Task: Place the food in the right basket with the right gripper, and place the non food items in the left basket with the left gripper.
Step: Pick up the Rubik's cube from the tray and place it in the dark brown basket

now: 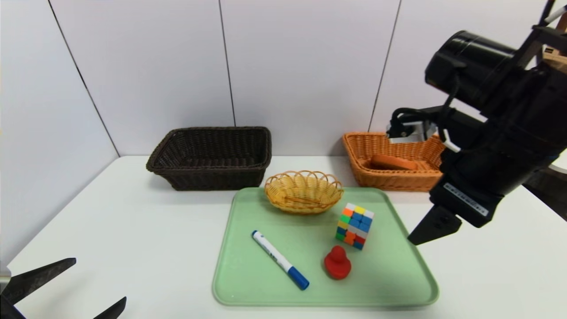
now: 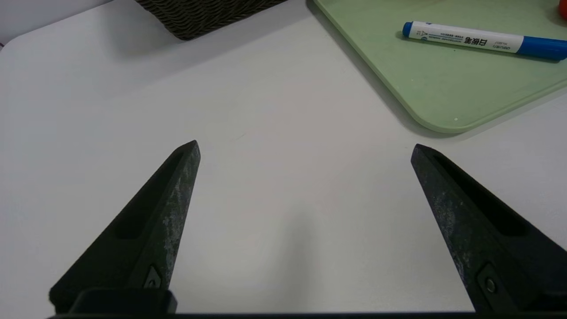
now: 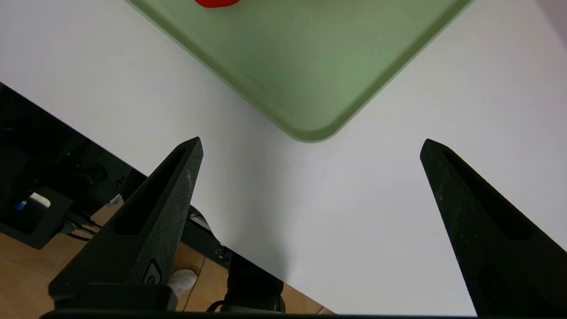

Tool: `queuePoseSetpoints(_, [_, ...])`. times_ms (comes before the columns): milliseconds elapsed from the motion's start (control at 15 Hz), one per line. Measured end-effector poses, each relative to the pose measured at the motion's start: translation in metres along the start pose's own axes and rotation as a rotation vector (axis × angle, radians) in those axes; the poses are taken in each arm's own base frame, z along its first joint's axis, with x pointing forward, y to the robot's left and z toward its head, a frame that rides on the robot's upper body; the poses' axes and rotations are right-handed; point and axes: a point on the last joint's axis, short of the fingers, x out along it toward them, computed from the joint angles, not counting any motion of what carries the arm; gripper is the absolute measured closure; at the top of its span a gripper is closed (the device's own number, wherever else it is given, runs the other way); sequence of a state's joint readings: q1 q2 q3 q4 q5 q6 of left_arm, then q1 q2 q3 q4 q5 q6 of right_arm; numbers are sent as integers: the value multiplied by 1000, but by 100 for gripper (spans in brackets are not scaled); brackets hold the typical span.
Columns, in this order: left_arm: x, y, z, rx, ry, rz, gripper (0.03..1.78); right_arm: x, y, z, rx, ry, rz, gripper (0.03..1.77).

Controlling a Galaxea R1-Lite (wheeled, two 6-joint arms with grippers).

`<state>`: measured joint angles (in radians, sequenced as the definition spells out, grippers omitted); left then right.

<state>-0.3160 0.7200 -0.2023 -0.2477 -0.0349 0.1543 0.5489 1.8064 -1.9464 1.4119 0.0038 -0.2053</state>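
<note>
Round basket [image 1: 304, 191] behind cube [image 1: 355, 226], duck [image 1: 337, 263]

Green tray [image 1: 248, 283] bearing marker [image 1: 280, 259], puzzle cube [image 1: 355, 225], red duck [image 1: 337, 263] and small yellow basket [image 1: 304, 191]. Bread slice [image 1: 392, 162] lying inside orange basket [image 1: 381, 179], beyond right gripper's [image 1: 432, 228] one visible finger. Dark basket [image 1: 210, 157] well beyond left gripper's [image 1: 66, 288] spread fingertips.
</note>
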Motion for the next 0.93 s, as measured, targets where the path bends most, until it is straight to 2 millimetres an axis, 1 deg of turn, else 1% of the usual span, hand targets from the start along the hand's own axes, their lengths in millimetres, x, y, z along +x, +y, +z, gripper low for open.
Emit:
queuePoseSetpoints(267, [0,0,-2,0,6,-1,12,40,-6,33,-24,1,2,10])
queuePoseSetpoints(400, [0,0,-2,-1,9,-2,12,53,-8,41,-58,10,3,10])
queuePoseSetpoints(667, [0,0,-3,-1,11,-3,12,69,-13,49,-95,20,10,10])
queuePoseSetpoints(933, [0,0,-3,0,10,-3,12,74,-25,48,-201,23,31,10])
